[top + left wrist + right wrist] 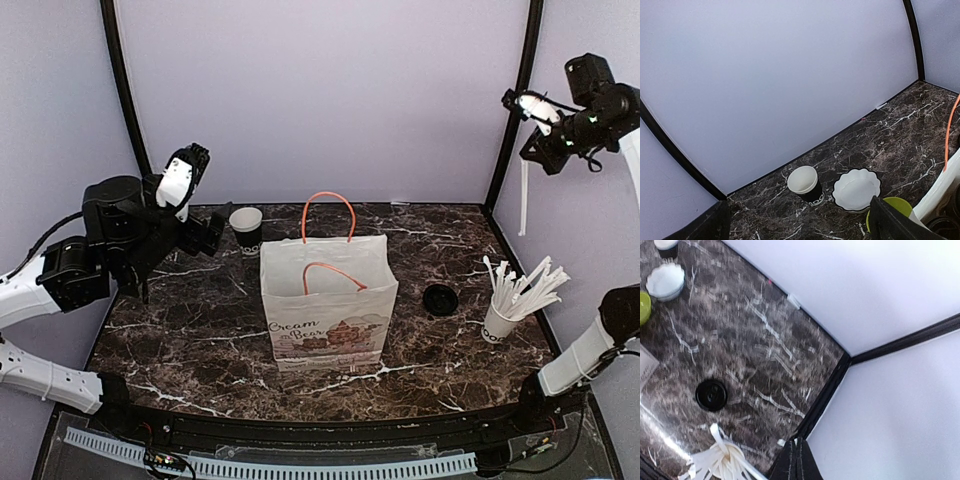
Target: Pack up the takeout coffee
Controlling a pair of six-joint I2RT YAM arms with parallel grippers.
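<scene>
Currently the takeout coffee cup (245,229) stands upright behind the paper bag's (328,300) left corner, its white inside showing. A black lid (440,299) lies right of the bag. The left gripper (799,210), left of the bag, gapes wide and empty. The right gripper (797,452), high right of the bag, is closed. Below lies a dark marble table (190,340), backed by lilac walls (330,100).

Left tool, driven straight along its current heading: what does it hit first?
Most likely the lilac back wall, which stands ahead of the open left tool. The white scalloped dish sits right of that line. Depth is uncertain.
</scene>
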